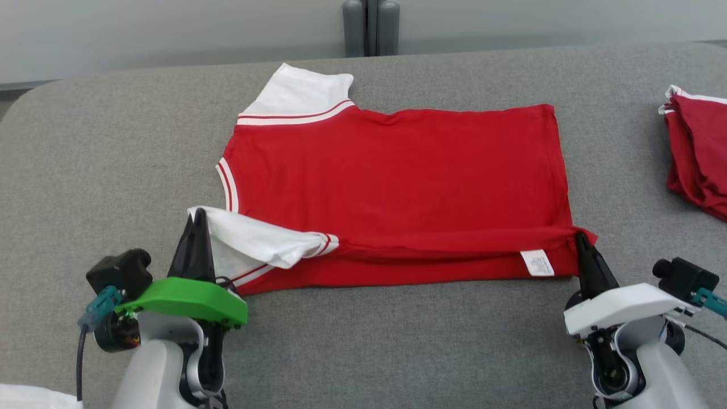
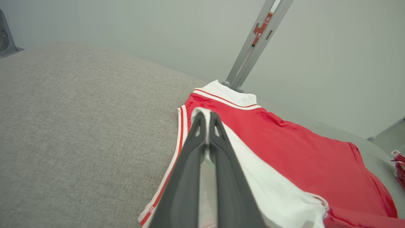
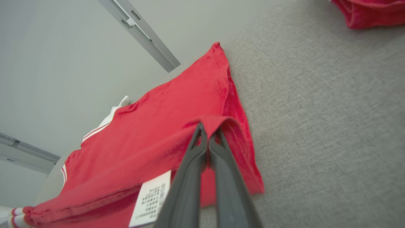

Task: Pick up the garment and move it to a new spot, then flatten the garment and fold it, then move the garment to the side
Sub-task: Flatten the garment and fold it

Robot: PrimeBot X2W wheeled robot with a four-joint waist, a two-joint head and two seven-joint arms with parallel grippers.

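Both pale forearms rise from the near edge of the surface (image 1: 397,341), well apart. The left gripper (image 1: 196,220) and right gripper (image 1: 580,237) point away, fingers pressed together, each pinching the garment (image 1: 397,170).

Garment (image 1: 397,170) lies spread in the middle of the table (image 1: 113,142), neck end left, hem right, near edge folded over itself, with a label (image 1: 537,263) near the near-right corner. Left end effector (image 1: 196,218) sits at the near-left sleeve and right end effector (image 1: 580,237) at the near-right hem corner, both touching cloth. Second garment pile (image 1: 698,153) lies at the table's right edge, well apart; a post (image 1: 370,25) stands behind the far edge.
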